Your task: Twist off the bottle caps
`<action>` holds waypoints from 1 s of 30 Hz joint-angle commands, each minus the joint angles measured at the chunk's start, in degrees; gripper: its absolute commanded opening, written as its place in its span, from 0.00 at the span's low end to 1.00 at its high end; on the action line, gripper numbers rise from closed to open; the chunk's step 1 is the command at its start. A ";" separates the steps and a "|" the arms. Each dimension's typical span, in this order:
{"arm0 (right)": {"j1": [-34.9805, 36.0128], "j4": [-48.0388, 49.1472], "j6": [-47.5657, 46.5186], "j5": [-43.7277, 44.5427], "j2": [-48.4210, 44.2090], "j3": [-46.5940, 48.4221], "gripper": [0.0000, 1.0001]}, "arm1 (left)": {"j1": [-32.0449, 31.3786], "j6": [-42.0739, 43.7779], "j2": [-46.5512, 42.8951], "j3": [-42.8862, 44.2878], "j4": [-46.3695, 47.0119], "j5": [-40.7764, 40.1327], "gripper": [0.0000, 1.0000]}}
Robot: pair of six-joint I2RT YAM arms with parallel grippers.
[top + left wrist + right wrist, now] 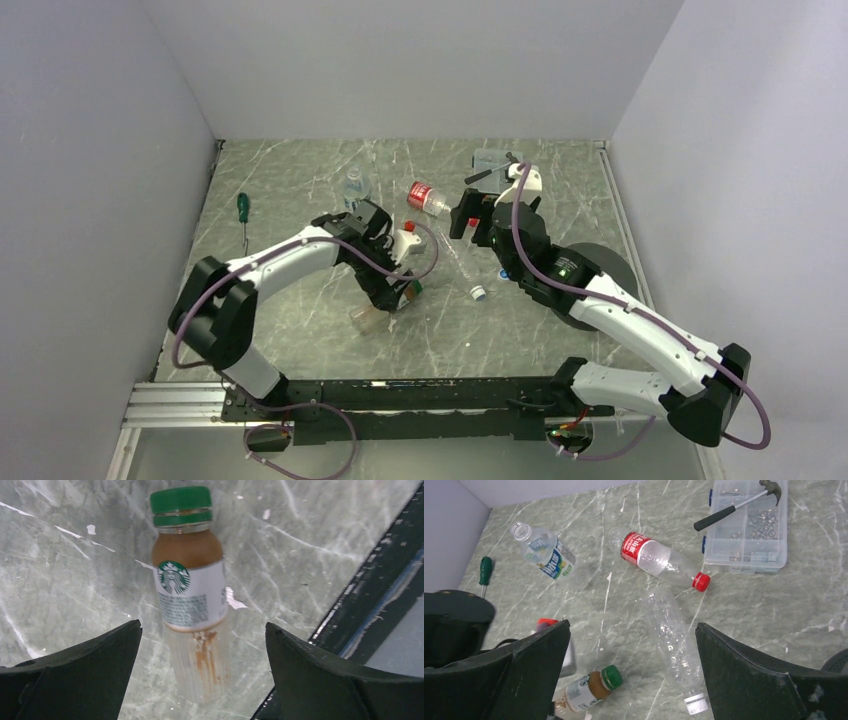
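Worktop (300, 190) looks slick. Left claw (202, 626) released over lying amber bottle (190, 590); closing may roll it. Right claw (633, 627) released, empty.

The amber bottle (190, 595) lies on the grey marbled desk (65, 570) at the frame's centre, with its green cap (181, 506) on and pointing to the top edge. Its label is white with a round green logo. The left pincer (202, 627) gapes wide, with its dark fingers (85, 675) at lower left and lower right, neither touching the bottle. A black rail (380, 580) crosses the right side.
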 commanded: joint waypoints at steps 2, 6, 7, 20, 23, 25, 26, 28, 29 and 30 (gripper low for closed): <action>-0.26 -1.11 0.00 2.58 -1.39 0.67 1.00 | -1.24 3.18 6.46 2.89 -0.39 -4.80 0.99; -0.26 -0.52 -0.03 2.31 -1.65 0.58 1.00 | -2.54 3.86 5.22 -0.74 4.55 -6.44 0.99; -0.24 -0.41 -0.03 2.11 -1.52 0.59 1.00 | -3.14 4.01 5.15 -1.59 5.00 -7.05 0.99; -1.13 -0.86 1.40 0.84 -0.15 1.57 0.99 | -5.45 10.02 2.17 -7.81 8.86 -10.30 0.60; -2.10 -1.07 2.08 -0.33 -0.22 1.83 0.99 | -5.45 9.35 1.53 -7.30 8.32 -10.68 0.50; -2.57 -1.21 2.52 -0.96 -0.41 2.01 0.99 | -5.43 8.75 1.16 -6.00 7.35 -10.90 0.44; -2.90 -1.14 2.68 -1.44 -0.63 2.08 0.99 | -5.45 8.43 0.84 -5.43 6.80 -11.00 0.43; -3.45 -0.93 2.78 -2.57 -0.93 2.51 0.99 | -5.30 7.01 0.02 -2.64 4.48 -10.40 0.36; -3.71 -0.81 2.67 -3.18 -0.98 2.99 0.99 | -4.91 6.14 -0.68 -0.03 2.57 -9.68 0.30; -3.91 -0.67 2.47 -3.94 -0.83 3.64 0.99 | -4.02 5.02 -2.08 2.08 1.50 -8.37 0.28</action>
